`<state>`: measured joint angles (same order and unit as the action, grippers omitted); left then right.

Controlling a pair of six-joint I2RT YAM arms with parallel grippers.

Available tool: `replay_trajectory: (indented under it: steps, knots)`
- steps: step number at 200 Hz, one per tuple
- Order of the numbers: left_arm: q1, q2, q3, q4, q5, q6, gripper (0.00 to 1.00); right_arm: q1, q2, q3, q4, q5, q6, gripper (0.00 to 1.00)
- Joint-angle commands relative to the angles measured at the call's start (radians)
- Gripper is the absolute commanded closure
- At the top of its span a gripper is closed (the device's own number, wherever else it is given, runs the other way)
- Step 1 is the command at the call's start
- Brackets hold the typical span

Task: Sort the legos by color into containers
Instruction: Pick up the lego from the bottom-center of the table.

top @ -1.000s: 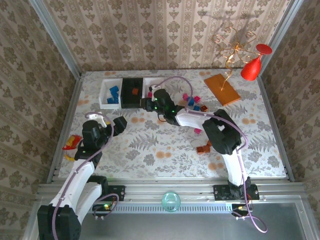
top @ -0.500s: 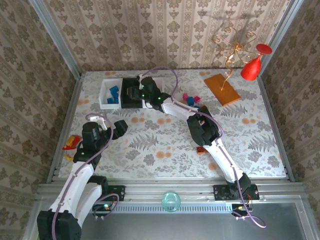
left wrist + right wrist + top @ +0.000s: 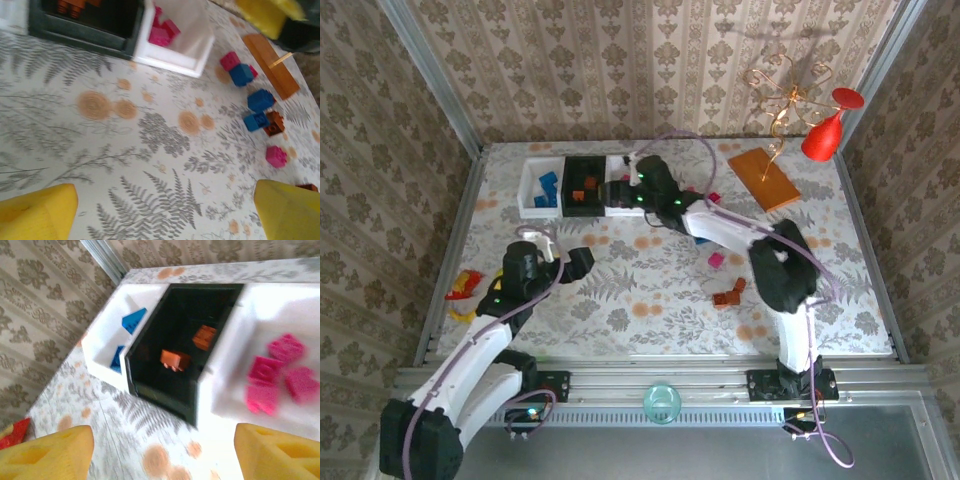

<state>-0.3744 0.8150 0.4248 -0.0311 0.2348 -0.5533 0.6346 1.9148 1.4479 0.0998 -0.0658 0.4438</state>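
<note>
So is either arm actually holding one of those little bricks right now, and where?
No, nothing is held. The left arm's fingers and the right arm's fingers both stand wide apart with nothing between them.

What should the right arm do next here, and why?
Probably move the right gripper over to the loose legos. It hangs open and empty by the black tray, two orange-brown bricks lie inside, and blue, pink and brown ones lie unsorted.

Some legos [image 3: 175, 360] sit in trays [image 3: 165, 397], others loose.
</note>
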Motion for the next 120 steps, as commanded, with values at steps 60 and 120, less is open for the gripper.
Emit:
replay_trajectory:
  steps: [60, 120]
  knots:
    - [-0.275, 0.178, 0.116, 0.152, 0.053, 0.144, 0.09, -0.006, -0.56, -0.574, -0.492, 0.306, 0.014, 0.15]
    - [-0.435, 0.33, 0.139, 0.294, 0.105, 0.275, 0.09, 0.097, -0.753, -0.767, -0.732, 0.346, 0.232, 0.17]
